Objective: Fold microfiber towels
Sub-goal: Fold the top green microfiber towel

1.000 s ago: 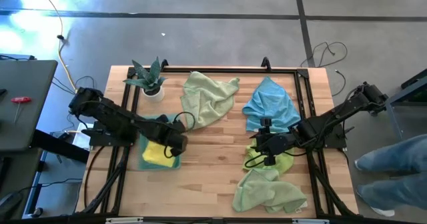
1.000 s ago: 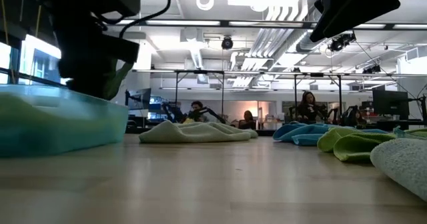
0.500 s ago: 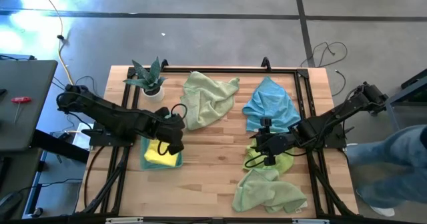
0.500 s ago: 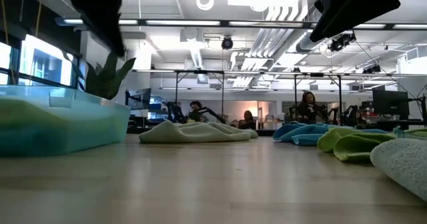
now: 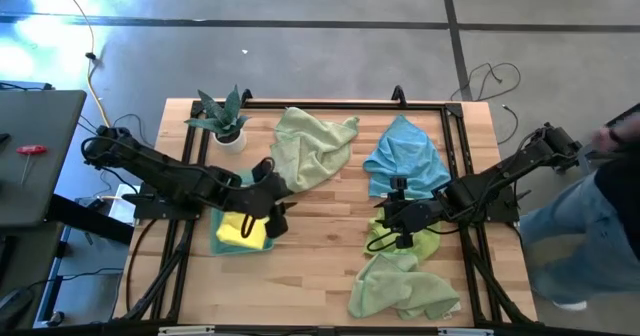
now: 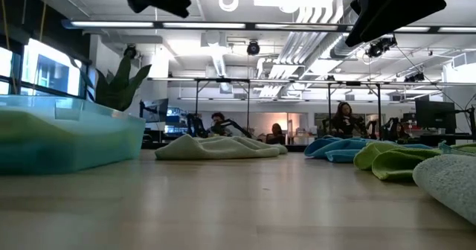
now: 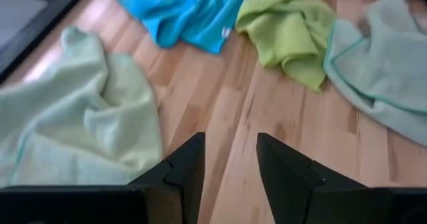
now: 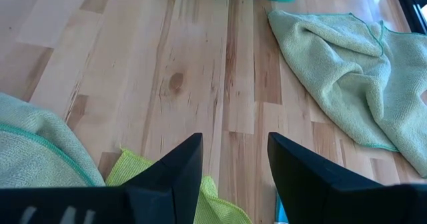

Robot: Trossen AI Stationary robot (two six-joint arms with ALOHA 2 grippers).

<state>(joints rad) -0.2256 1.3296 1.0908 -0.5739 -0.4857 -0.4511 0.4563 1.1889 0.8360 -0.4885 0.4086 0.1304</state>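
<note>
— Where are the towels on the wooden surface (image 5: 320, 226)?
— From above: a pale green towel (image 5: 310, 146) at 12 o'clock, a sky blue towel (image 5: 405, 161) at 2, a lime towel (image 5: 405, 244) and another pale green one (image 5: 400, 288) at 5, and a teal plastic bin with a yellow towel in it at 9, near the potted plant (image 5: 222, 118).
— And the arms?
— The left gripper (image 5: 272, 211) hangs over the bin's edge; its wrist view shows the fingers (image 7: 190, 167) parted and empty. The right gripper (image 5: 398, 226) hovers above the lime towel, fingers (image 8: 177, 167) apart, holding nothing.
— What does the low view add?
— People seated in the room behind.
</note>
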